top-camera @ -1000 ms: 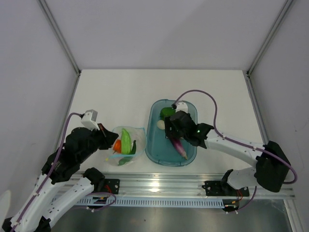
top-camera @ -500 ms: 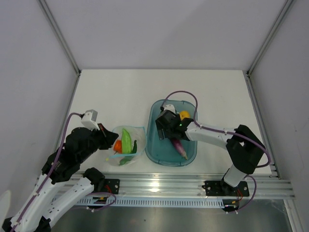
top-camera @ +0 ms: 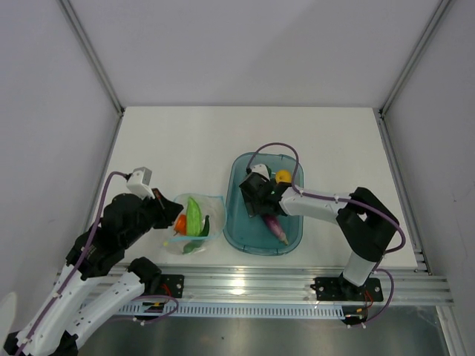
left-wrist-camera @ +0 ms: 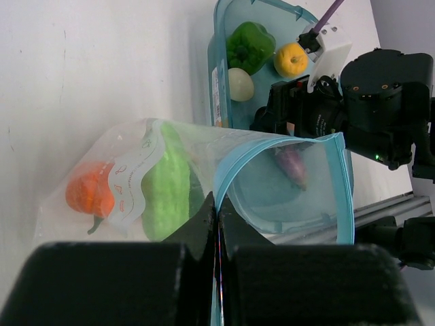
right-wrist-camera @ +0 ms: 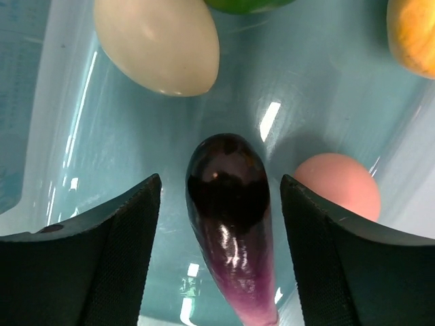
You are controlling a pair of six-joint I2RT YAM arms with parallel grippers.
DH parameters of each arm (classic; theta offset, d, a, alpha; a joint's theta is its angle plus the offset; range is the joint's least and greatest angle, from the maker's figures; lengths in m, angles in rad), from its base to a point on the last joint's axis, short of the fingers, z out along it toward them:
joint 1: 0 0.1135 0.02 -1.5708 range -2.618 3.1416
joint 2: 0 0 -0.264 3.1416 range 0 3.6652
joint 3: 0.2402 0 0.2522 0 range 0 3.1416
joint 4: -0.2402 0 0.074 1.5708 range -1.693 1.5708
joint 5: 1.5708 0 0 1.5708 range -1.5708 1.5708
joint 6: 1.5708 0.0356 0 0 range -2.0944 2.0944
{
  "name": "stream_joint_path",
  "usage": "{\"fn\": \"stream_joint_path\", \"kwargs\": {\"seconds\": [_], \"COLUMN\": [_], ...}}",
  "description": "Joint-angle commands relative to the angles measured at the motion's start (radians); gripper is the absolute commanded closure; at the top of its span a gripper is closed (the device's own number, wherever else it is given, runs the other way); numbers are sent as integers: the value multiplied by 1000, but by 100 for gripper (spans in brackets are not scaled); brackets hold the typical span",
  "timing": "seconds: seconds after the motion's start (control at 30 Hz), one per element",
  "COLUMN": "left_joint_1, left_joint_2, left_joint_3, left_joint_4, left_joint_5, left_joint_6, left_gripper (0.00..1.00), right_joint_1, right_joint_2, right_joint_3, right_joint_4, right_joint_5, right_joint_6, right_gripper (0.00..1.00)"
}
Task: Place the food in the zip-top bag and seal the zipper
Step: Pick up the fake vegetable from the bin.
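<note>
The left claw (left-wrist-camera: pixel 217 210) is closed tight on the zip-top bag (left-wrist-camera: pixel 136 178), pinching it at the rim of its mouth, right by the blue zipper (left-wrist-camera: pixel 344 183). The bag lies on the white table (top-camera: pixel 178 141), close to the near edge and a bit left of the middle. Its mouth stands open and faces up, and the blue tray (top-camera: pixel 249 239) sits just beside it on the right. Inside the bag are an orange round one (left-wrist-camera: pixel 88 193), a pale green pod (left-wrist-camera: pixel 163 193) and a small dark green piece (top-camera: pixel 205 225). The orange one is at the left end of the bag, touching the pod. More food is in the tray. A green bell pepper (left-wrist-camera: pixel 250 44) and a small yellow one (left-wrist-camera: pixel 291 60) sit at the tray's far end, with a pale egg-shaped piece (right-wrist-camera: pixel 160 44) near them. A purple eggplant (right-wrist-camera: pixel 231 210) lies in the middle of the tray, and a pink round piece (right-wrist-camera: pixel 340 187) is just beside it. The right claw (right-wrist-camera: pixel 221 197) is down in the tray and open, with one finger on each side of the eggplant. Neither finger touches it.
</note>
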Motion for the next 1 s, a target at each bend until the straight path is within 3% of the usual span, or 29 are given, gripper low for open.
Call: {"fn": "stream_joint_path", "kwargs": {"seconds": [0.0,0.07,0.17,0.23,0.43,0.7,0.8,0.9,0.97], "left_joint_1": [-1,0,0,-1,-1,-1,-1,-1,-1], "left_joint_2": [10,13,15,13,15,22,22,22,25], "left_joint_3": [-1,-1,-1,5,11,4,2,-3,-10], "left_joint_4": [49,51,51,51,40,51,54,61,72], "left_joint_5": [4,7,14,16,16,22,28,51,73], "left_joint_6": [8,6,6,6,8,8,6,-3,-12], "left_gripper": [99,99,100,99,99,99,99,99,100], "right_joint_1": [3,-1,-6,-4,7,94,163,212,221], "right_joint_2": [15,20,29,23,-61,-438,-617,-766,-804], "right_joint_3": [14,8,11,13,14,25,-7,-99,-165], "right_joint_4": [-8,3,8,15,18,72,217,549,674], "right_joint_5": [26,29,35,43,86,196,176,46,-105], "right_joint_6": [-5,-7,-10,-8,-17,-66,-123,-194,-232], "right_gripper": [28,31,42,55,72,90,93,91,89]}}
